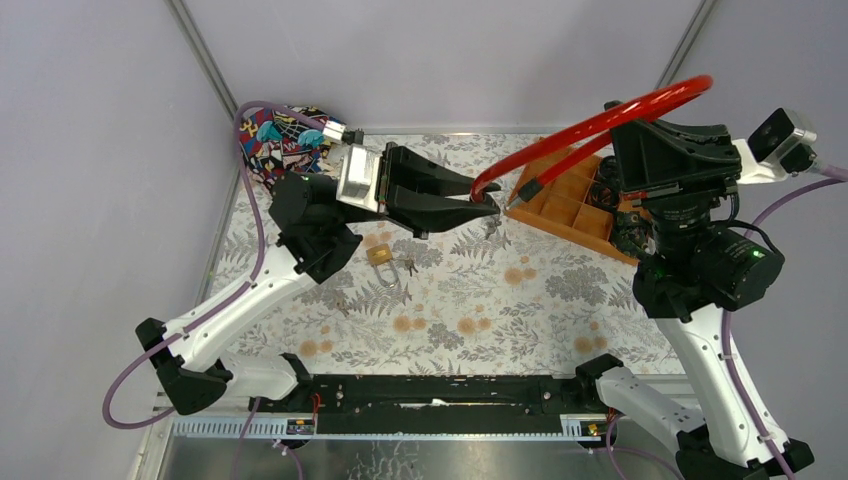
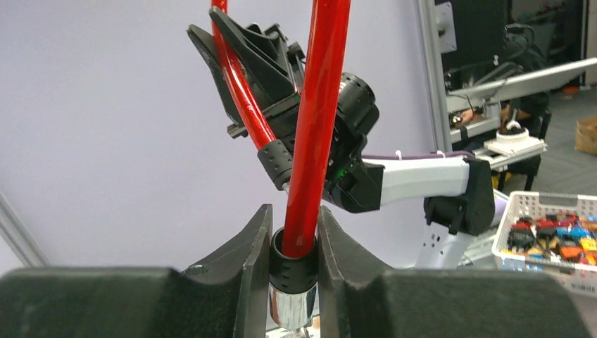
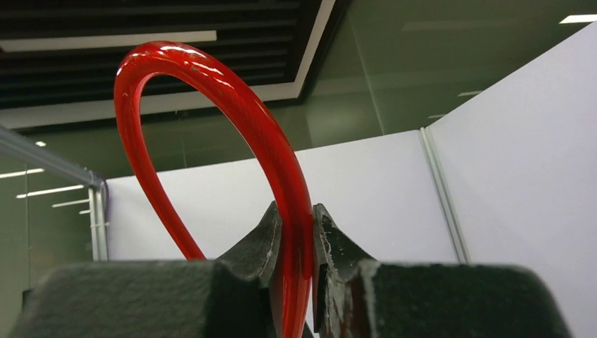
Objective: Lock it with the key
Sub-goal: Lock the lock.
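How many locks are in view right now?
2. The red cable lock is held by the left gripper and right gripper; the brass padlock lies on the table. The orange tray may hide more.

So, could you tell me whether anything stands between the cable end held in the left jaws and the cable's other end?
Nothing visible does. The left gripper is shut on one black-collared end of the red cable lock, the right gripper is shut on its loop, and the free end hangs beside, only open air between.
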Robot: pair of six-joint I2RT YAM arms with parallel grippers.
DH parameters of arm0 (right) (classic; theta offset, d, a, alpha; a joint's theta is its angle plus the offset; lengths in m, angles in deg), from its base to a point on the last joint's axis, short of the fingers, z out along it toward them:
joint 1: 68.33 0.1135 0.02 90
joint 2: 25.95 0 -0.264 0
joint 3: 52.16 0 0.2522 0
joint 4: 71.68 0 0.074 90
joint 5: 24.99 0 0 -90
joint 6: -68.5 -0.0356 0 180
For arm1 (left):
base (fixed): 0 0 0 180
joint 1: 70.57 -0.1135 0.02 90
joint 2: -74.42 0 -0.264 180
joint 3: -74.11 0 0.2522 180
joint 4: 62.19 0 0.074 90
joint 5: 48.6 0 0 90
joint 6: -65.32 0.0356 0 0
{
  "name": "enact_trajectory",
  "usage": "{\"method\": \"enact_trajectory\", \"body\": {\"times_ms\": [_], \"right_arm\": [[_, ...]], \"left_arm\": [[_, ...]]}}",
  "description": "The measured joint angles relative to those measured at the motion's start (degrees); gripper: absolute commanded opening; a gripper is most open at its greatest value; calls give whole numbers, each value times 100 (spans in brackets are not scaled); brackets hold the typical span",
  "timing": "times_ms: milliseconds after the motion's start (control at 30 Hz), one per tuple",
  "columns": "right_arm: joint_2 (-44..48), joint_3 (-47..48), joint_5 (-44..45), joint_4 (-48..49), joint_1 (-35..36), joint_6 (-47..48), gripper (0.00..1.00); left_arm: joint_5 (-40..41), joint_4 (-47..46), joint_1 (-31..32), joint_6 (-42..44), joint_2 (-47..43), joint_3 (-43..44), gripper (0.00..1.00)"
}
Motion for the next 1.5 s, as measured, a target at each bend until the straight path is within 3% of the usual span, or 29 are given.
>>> {"method": "enact_trajectory", "body": {"times_ms": [333,800,1333,1367,1500], "right_arm": [[-258,-76,566,125,0,-136,0],[-306,-396,881,415,0,-407,0],[-564,-562,1937,1126,-111,-1045,1],[-614,-553,1926,1106,-111,-1108,7],[-866,-407,1755,931,-107,-1351,11]], "left_arm": [[1003,0,35,-461,2,17,0],[1436,-46,173,-667,98,85,0],[2588,-407,214,-629,1285,1921,0],[2643,-442,214,-625,1353,2052,0],[2741,-470,216,-629,1530,2315,0]]}}
